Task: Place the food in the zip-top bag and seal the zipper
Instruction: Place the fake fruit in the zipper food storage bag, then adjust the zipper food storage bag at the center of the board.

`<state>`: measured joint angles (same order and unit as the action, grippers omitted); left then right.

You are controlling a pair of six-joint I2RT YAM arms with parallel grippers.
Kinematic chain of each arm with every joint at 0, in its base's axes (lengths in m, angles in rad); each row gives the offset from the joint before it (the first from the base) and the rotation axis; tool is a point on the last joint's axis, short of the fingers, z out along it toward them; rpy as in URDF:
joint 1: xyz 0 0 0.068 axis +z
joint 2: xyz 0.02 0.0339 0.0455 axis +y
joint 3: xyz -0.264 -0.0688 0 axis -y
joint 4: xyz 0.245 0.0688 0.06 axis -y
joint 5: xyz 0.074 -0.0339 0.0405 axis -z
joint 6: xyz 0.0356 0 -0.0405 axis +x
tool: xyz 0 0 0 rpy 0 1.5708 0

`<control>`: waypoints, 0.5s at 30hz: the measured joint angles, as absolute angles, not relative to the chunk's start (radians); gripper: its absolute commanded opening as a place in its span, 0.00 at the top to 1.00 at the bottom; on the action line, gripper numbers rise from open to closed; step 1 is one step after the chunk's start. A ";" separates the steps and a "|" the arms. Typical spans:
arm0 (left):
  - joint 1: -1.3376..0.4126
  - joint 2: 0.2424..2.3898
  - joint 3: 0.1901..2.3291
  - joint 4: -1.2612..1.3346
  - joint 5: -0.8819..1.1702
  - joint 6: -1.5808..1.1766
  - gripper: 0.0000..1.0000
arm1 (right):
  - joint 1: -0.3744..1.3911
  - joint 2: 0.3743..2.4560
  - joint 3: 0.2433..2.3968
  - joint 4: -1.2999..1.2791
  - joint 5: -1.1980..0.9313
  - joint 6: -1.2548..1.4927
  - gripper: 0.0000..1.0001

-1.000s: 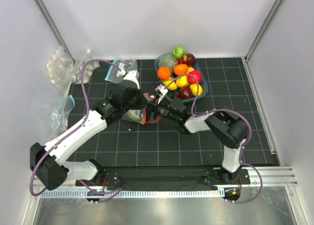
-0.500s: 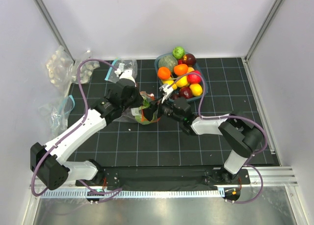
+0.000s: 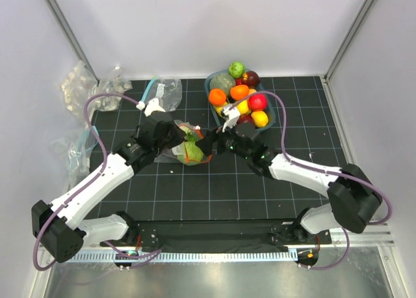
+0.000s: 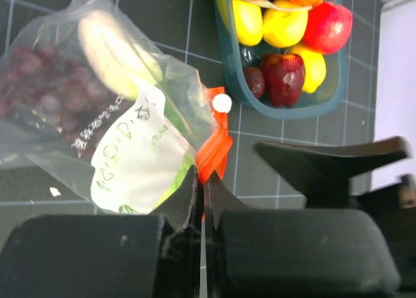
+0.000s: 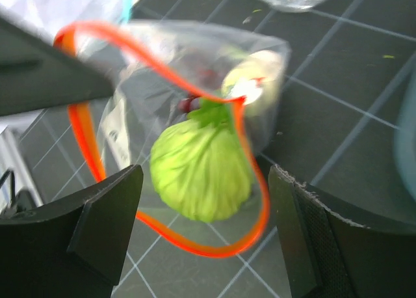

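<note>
Left pincer (image 4: 201, 203) pinches the zip-top bag (image 4: 97, 125) by its orange-red zipper (image 4: 214, 147) (purple grapes (image 4: 32, 83) inside); right pincer (image 5: 205, 210), fingers spread wide, hovers at the gaping mouth, where a green cabbage (image 5: 200, 171) sits.

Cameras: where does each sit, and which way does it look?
Top external: above and behind, looking down on the black table; white left arm and right arm show.
Left wrist: on the left arm, looking past its black fingers, shut on the orange-red zipper strip.
Right wrist: on the right arm, looking between its open fingers at the green cabbage.
All share the clear crinkly plastic bag.
</note>
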<state>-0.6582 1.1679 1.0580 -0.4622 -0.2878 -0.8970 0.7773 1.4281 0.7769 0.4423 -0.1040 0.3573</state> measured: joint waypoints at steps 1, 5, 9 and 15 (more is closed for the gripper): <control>-0.658 1.155 1.047 -0.464 -0.294 -0.921 1.00 | 0.777 1.409 0.803 0.374 -0.074 0.362 0.16; -0.658 1.143 1.026 -0.466 -0.300 -0.996 1.00 | 0.777 1.358 0.899 0.159 0.019 0.386 0.15; -0.653 1.159 1.028 -0.486 -0.308 -1.005 1.00 | 0.777 1.343 0.986 -0.035 0.092 0.398 0.15; -0.629 1.246 1.075 -0.513 -0.326 -0.962 1.00 | 0.775 1.375 1.123 -0.210 0.203 0.348 0.18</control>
